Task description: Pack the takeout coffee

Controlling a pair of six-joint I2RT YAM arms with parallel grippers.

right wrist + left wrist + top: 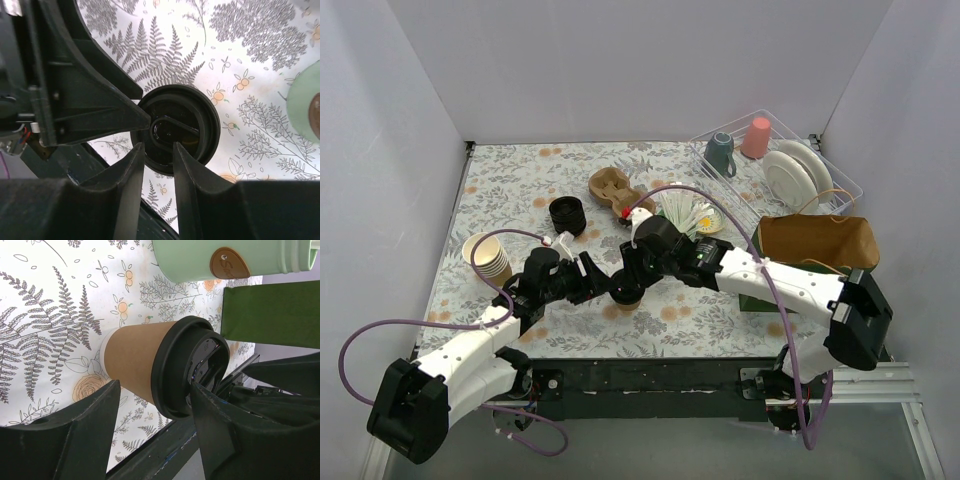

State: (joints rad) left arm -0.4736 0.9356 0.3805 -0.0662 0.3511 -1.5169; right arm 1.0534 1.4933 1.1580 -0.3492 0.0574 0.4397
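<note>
The takeout coffee (626, 296), a brown paper cup (132, 365) with a black lid (200, 125), stands on the floral cloth near the front edge, between both arms. My left gripper (588, 279) reaches in from the left. It is open, with its jaws (155, 385) wide on either side of the cup's lidded end; one finger (220, 435) lies against the lid and the other (75, 440) is just off the paper wall. My right gripper (631, 276) hangs right above the lid, its fingers (158, 145) a narrow gap apart with nothing between them.
A brown pulp carrier (615, 190) lies at mid-table to the right of a black stack of lids (567, 215). Stacked paper cups (488, 257) stand at the left. A paper bag (817, 243) and a dish rack (840, 180) holding a teal mug (720, 153) are at the right. A pale green flask (190, 260) stands close by.
</note>
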